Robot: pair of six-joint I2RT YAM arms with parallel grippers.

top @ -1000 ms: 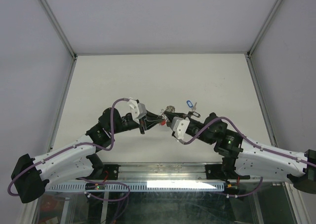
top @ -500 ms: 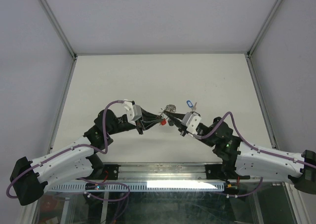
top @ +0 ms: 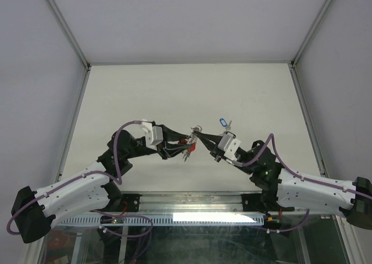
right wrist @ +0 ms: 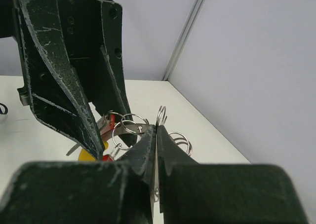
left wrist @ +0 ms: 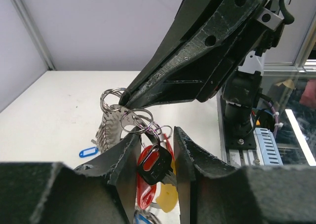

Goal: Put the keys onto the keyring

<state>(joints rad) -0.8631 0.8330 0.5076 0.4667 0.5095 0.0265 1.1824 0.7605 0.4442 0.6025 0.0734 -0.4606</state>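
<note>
Keyring (left wrist: pixel 109 127) hangs vertical from right end effector (right wrist: pixel 155 129); keys (left wrist: pixel 155 167) dangle below.

Left arm (top: pixel 70 189) and right arm (top: pixel 317 188): white shells, black joints, a purple cable (top: pixel 114 143) looping along each. Small white camera box (top: pixel 154 134) on each wrist. End effector fingers (left wrist: pixel 207 61) are black, pretty scuffed, with screw holes.

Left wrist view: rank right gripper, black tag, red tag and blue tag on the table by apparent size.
1. right gripper
2. black tag and red tag: overlapping, look alike, unranked
3. blue tag, though it lies farther away
</note>
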